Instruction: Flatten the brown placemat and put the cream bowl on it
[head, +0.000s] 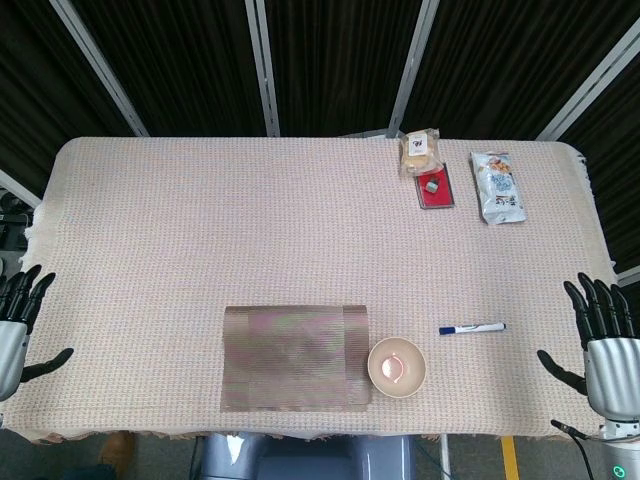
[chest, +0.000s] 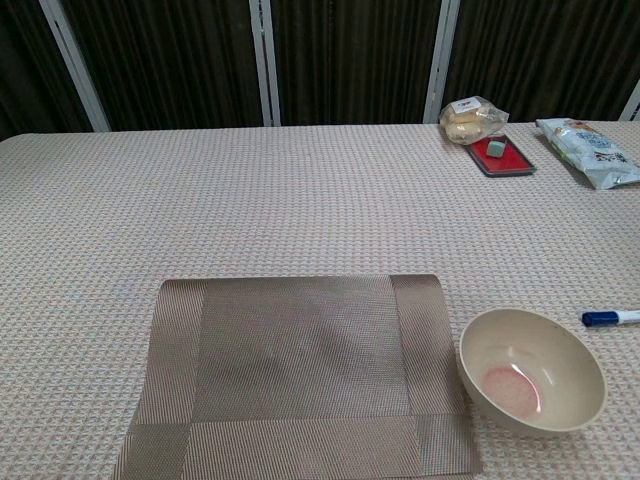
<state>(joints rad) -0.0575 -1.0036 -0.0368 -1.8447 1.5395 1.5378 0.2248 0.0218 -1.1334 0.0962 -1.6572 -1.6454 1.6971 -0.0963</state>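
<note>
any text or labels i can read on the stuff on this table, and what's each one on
No text here can be read.
White snack packet: blue printing, too small and blurred to read.
Clear bag of buns: a small white label with a dark mark, unreadable.
Blue-capped marker: any barrel print is too small to tell.
Red tray, brown placemat and cream bowl: no lettering visible.

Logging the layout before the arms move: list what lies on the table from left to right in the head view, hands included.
left hand → brown placemat → cream bowl → blue-capped marker → white snack packet → right hand. The bagged bread and red tray at the far edge overlap the bowl-to-marker span, so they are left out.
</note>
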